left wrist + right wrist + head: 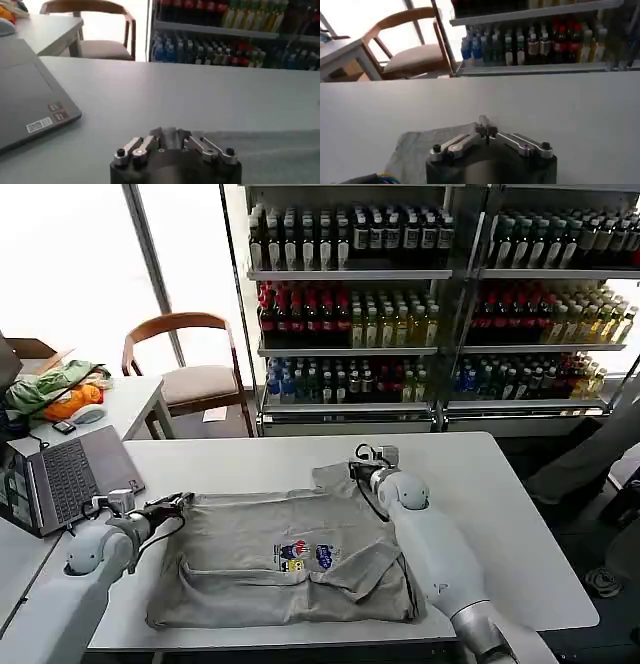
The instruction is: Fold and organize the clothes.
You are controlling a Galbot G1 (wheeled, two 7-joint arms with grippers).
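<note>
Grey shirt [290, 559] lies between both grippers — left [183, 506], right [352, 468].

The head view looks down over the table [500, 484]; both wrist views skim it toward the shelves [535, 45].

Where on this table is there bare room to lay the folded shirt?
Bare white table between the grey shirt and far edge, and right of the right gripper. Crowded left: laptop, left gripper.
</note>
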